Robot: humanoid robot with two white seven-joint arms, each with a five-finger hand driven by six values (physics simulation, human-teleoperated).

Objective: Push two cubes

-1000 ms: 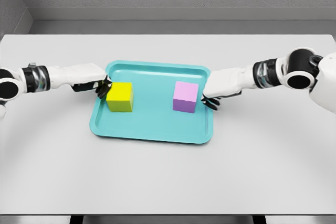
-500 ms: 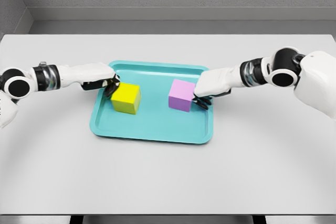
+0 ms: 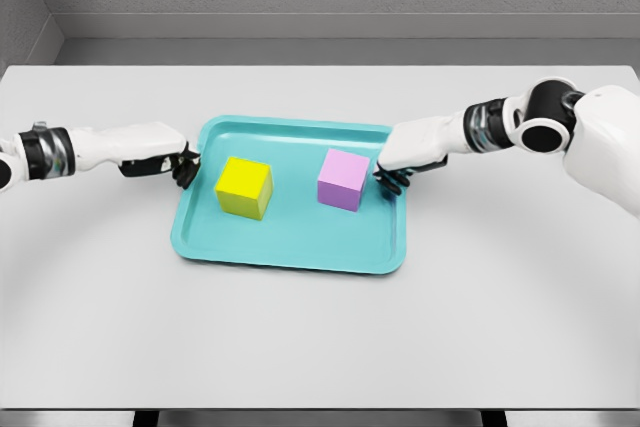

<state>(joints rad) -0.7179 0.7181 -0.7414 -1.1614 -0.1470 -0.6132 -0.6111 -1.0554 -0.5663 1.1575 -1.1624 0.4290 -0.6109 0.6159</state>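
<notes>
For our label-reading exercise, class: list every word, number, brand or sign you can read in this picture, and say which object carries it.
None: no readable text, number, brand or sign shows anywhere.
The shiny yellow cube, the matte pink cube, the teal plastic tray and the pale grey table are all plain.
The white left hand and white right hand carry no markings either.

Both arms wear smooth white shells, broken near the wrists by black bands ringed with grey metal. The left hand (image 3: 183, 167) and right hand (image 3: 392, 179) have white backs and dark, black fingers. A round black joint cap shows on the right arm.
</notes>
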